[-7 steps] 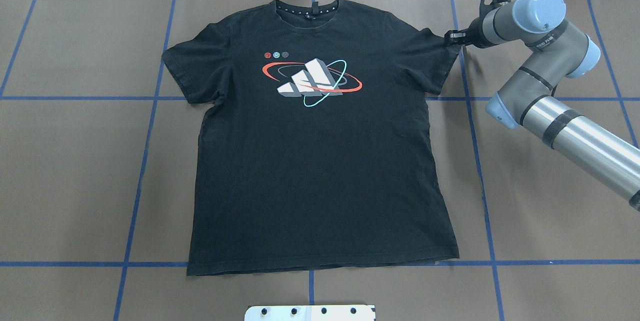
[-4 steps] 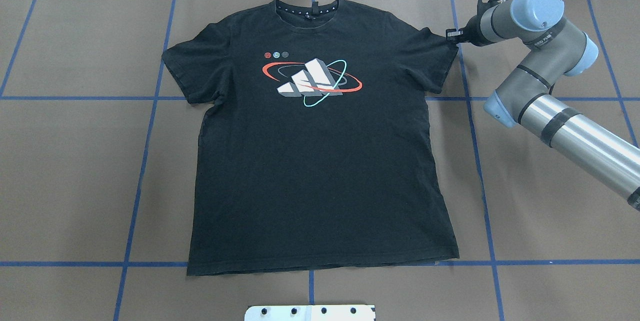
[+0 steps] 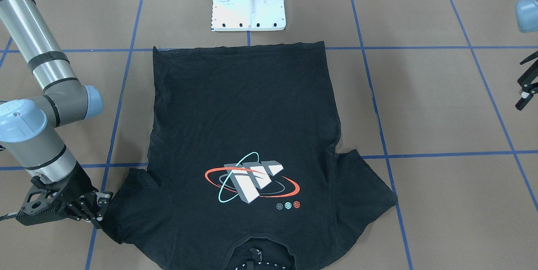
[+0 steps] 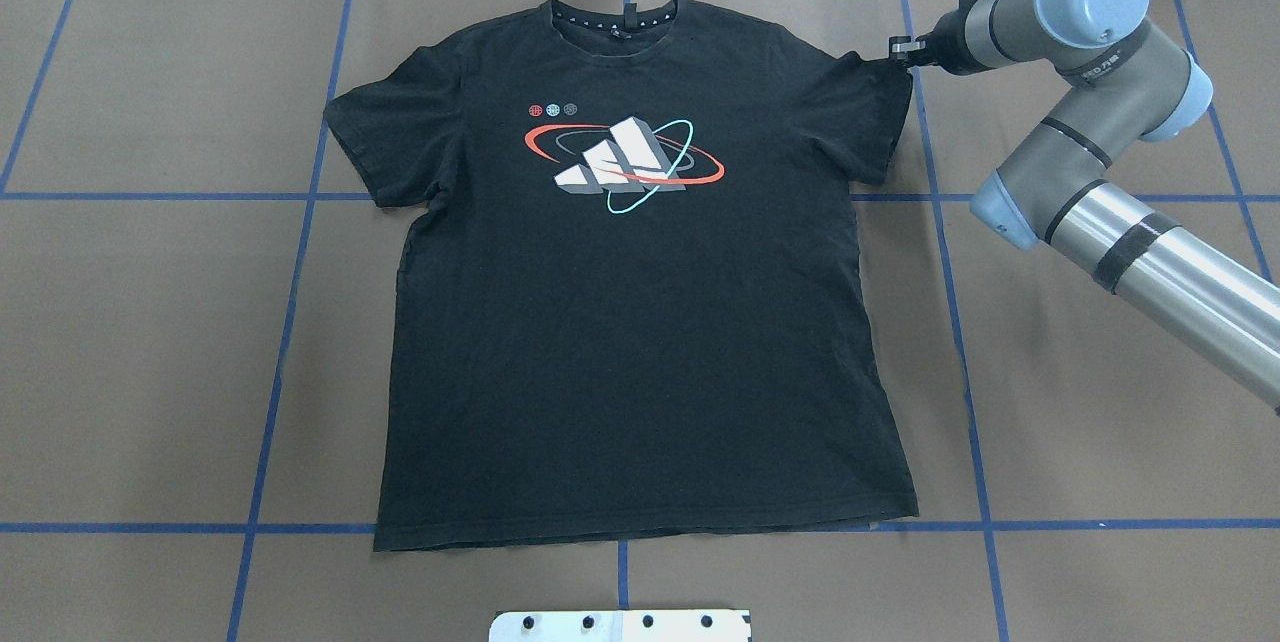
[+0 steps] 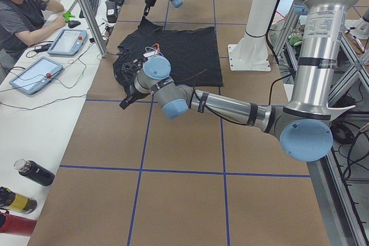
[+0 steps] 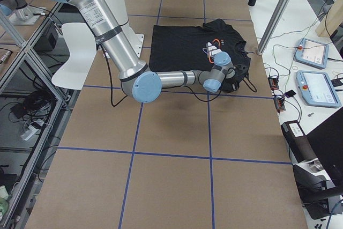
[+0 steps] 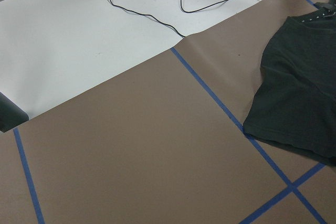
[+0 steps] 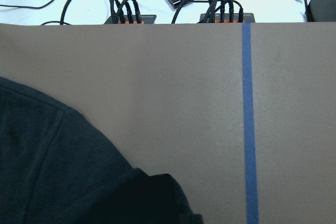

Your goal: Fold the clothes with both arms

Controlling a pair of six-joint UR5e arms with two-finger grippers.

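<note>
Pinching a black short-sleeved cotton T-shirt (image 4: 640,352) by the outer corner of one sleeve, with the right arm's black two-finger claw (image 4: 897,50) closed down on the hem, judging by the overhead view. Laid flat and face up on the brown-paper-covered tabletop (image 4: 1100,402), with the grey-white, red and teal chest graphic (image 4: 625,164) showing, collar turned away from the white bolted pedestal (image 3: 248,5) and bottom hem just short of it. No fold made yet.

Parked well apart from the cloth, out beyond the opposite sleeve, with the left arm's matching black claw (image 3: 526,87) spread open and holding nothing.

Judged as the opening step: carrying the pinched sleeve inward over the chest. To do it well, lift only enough to clear the cloth beneath, then sweep toward the graphic in a low arc. Grip both layers of the hem to prevent slipping. Bring the left claw in to mirror the move on its own sleeve, aiming for two even creases rather than one lopsided one. Guard against dragging the whole shirt sideways across the paper, and check squareness against the blue tape lines (image 4: 290,322). Let go only once the sleeve is flat on the chest.
</note>
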